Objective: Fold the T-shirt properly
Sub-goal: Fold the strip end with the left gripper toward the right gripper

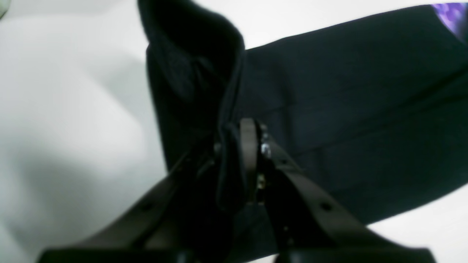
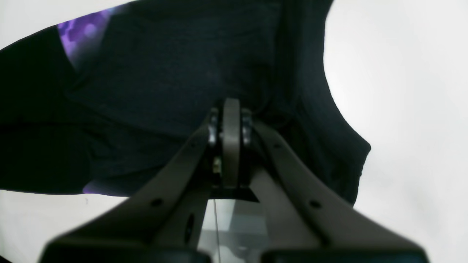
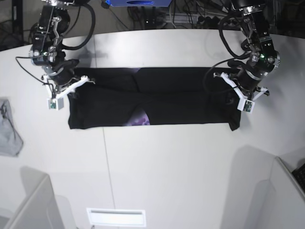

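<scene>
At about nine o'clock on the white bench (image 3: 157, 162) a small grey cloth (image 3: 9, 131) lies well apart from the T-shirt (image 3: 181, 102); the right claw (image 3: 62, 90) is pinching the shirt's edge at ten o'clock, pads pressed together on black fabric. The black T-shirt stretches as a long band across the bench's middle, a patch of purple print (image 3: 139, 119) showing at its near edge with no readable writing or label; at two o'clock the left claw (image 3: 240, 95) is nipped shut on a bunched fold of the shirt's other end.

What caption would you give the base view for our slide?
Two end effectors, left and right, pinch opposite ends of a black T-shirt stretched across a white table.
</scene>
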`<state>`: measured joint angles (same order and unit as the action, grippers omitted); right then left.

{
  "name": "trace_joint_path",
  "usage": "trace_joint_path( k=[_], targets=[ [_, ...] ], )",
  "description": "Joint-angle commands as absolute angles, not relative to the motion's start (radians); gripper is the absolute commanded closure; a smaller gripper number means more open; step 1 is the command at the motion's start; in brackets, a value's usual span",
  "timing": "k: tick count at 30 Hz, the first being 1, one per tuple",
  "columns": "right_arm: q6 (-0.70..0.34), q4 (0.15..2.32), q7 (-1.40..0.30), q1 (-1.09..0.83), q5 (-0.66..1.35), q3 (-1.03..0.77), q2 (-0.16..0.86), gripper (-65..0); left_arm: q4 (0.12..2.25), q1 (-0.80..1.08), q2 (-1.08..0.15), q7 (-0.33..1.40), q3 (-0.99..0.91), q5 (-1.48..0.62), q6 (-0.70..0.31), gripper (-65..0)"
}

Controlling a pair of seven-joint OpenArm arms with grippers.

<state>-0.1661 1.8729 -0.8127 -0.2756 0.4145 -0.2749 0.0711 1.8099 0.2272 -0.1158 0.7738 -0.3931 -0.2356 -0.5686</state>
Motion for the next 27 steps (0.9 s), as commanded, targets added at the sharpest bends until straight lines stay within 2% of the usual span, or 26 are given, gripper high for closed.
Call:
trace_joint_path(
  k=[1, 13, 17, 27],
  targets=[
    [-0.170, 1.893, -0.794, -0.266, 0.423, -0.280, 0.079, 0.0, 1.831, 0.220, -0.113, 0.753, -0.381, -0.229, -0.568, 0.0],
    [-0.170, 1.891, -0.796, -0.266, 0.423, -0.280, 0.079, 0.0, 1.830, 0.209, -0.070, 0.753, -0.226, -0.179, -0.567, 0.0],
    [-0.170, 1.891, -0.796, -0.266, 0.423, -0.280, 0.081, 0.0, 1.830, 0.199, -0.054, 0.753, -0.194, -0.186, -0.501, 0.0],
    [-0.170, 1.891, -0.796, -0.266, 0.423, -0.280, 0.082, 0.0, 1.819, 0.168, -0.050, 0.753, -0.053, -0.191, -0.437, 0.0]
  ],
)
